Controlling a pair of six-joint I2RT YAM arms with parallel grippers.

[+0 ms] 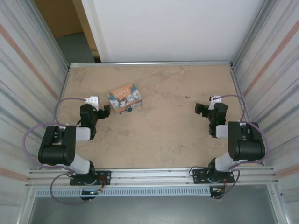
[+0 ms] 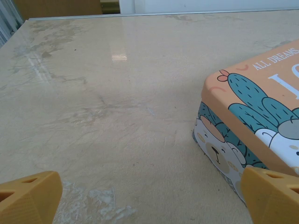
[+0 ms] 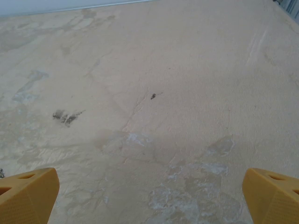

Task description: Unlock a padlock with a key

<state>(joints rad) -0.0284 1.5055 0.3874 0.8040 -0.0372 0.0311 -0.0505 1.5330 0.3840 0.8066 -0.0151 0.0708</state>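
Tabletop: beige, stone-patterned, with a soft sheen; a thin metal edge frames it on the left, far and right sides. The wrist views show whitish scraped patches close to the fingers and fine hairline scratches. The right wrist view also shows a dark smudge and a small dark speck. A pale glare patch lies on the surface far of the left arm.

Enclosure: ribbed metal walls on left and right, each with faint orange stripes. A white panel closes the far side. At far left a gap shows a brown board and grey floor. A slotted aluminium rail runs along the near edge and carries both arm bases.

Box: orange and teal, cartoon print, "LOVE" on the lid. It sits on the far-left part of the tabletop, turned slightly askew.

Padlock: tiny dark blue-teal item on the box's near side, about the middle. It is too small to tell how its shackle stands.

Left gripper: jaws wide apart, bare tabletop between them. Its yellow fingers sit in the lower corners of its wrist view. It is low, just left of the box, whose corner stands just past the right-hand finger.

Right gripper: jaws wide apart over bare tabletop on the right side, well apart from box and padlock.
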